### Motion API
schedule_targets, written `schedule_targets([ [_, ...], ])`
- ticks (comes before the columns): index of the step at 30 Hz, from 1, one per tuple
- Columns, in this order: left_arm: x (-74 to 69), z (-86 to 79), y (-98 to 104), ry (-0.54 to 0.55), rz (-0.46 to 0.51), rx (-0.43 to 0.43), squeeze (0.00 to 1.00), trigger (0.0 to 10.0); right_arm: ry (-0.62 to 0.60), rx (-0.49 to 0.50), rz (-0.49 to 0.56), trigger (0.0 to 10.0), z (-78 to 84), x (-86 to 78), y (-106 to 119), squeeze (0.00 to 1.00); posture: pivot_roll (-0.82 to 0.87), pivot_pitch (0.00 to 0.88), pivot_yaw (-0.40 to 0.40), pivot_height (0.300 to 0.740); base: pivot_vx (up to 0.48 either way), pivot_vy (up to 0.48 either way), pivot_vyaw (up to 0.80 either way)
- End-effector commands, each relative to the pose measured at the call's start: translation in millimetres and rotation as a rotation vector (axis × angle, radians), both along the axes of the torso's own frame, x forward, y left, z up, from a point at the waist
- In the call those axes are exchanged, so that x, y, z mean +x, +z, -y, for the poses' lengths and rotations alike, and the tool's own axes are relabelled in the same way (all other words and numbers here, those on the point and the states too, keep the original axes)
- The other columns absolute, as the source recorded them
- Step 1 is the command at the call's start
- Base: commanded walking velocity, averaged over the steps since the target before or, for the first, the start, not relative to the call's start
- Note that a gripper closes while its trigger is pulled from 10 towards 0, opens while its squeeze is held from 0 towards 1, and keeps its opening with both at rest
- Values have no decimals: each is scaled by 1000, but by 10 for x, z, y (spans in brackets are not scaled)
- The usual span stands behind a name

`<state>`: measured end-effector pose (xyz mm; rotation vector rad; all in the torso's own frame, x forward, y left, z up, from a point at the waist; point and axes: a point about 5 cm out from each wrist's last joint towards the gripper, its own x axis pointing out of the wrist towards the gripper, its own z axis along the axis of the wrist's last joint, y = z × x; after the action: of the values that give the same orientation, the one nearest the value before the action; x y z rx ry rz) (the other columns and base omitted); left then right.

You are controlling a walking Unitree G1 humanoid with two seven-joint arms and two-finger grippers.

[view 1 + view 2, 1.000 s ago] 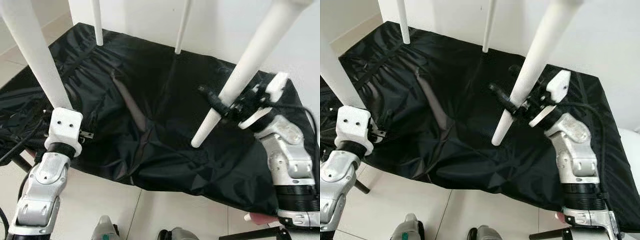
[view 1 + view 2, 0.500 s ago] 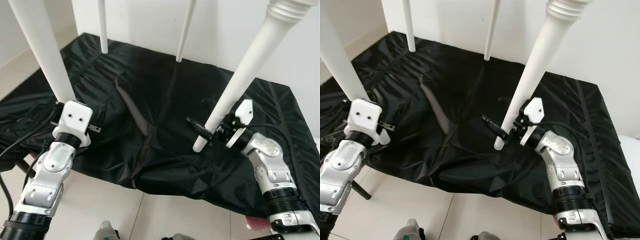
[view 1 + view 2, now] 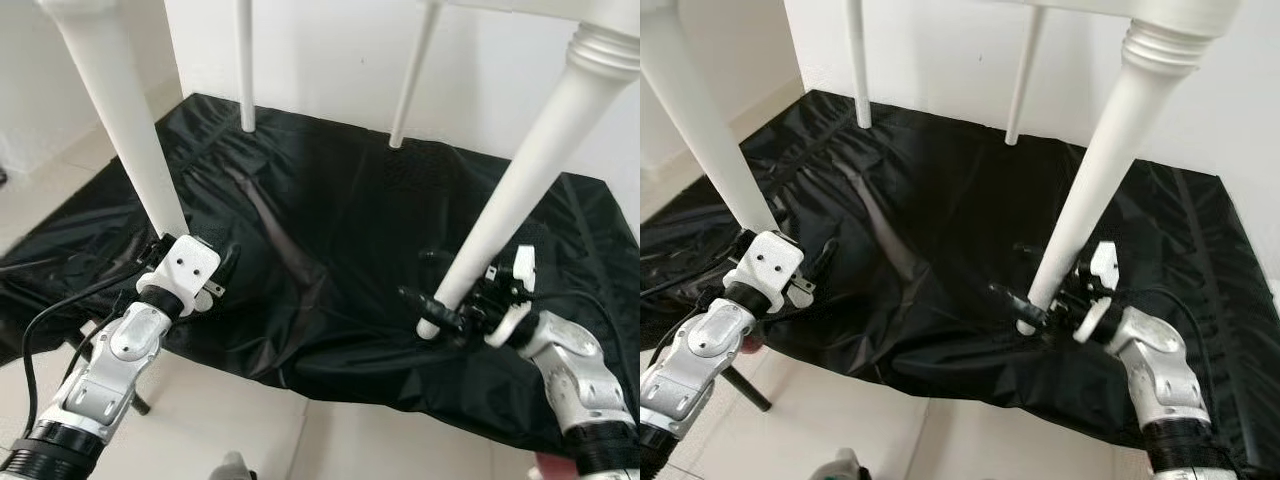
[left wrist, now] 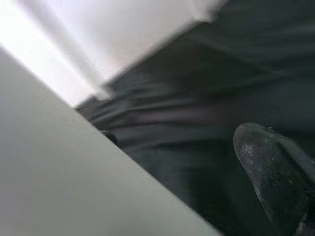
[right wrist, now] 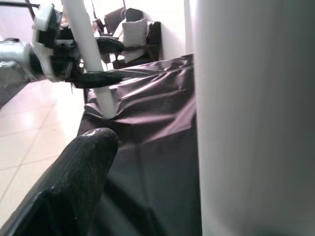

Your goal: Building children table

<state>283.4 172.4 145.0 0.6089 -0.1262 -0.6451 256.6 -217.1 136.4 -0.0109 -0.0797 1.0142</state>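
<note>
Left eye view: the right gripper (image 3: pixel 432 318) is open around the near right table leg (image 3: pixel 505 205) at its foot, over the black sheet (image 3: pixel 320 230). Left gripper (image 3: pixel 185 262) is open at the near left table leg (image 3: pixel 125 125).

The four table legs (image 3: pixel 520 190) are plain white, matching the white wall (image 3: pixel 330 60) behind; the sheet (image 3: pixel 330 230) under them is glossy black, creased, with pale sheen on its folds; both arms are silver with white wrist housings; the left gripper (image 3: pixel 195 262) and right gripper (image 3: pixel 440 312) have black fingers; the floor tiles (image 3: pixel 210 410) are off-white with thin grey joints.
</note>
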Motion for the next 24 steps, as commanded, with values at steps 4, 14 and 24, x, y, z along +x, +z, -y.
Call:
schedule_targets([
  [4, -2, 185, -40, -154, -38, -1, 0, 10000, -145, 20, 48, 10000, 5, 104, -74, 0, -53, 0, 56, 740, 0, 0, 0],
  [14, -35, 133, -97, -136, -58, -47, 0, 10000, -382, 236, 217, 10000, 16, 241, 202, 0, -41, 0, 46, 740, 0, 0, 0],
  [24, -39, 125, -170, -171, -86, -51, 0, 10000, -309, 224, 206, 10000, 12, 131, 171, 0, -60, 0, 61, 740, 0, 0, 0],
])
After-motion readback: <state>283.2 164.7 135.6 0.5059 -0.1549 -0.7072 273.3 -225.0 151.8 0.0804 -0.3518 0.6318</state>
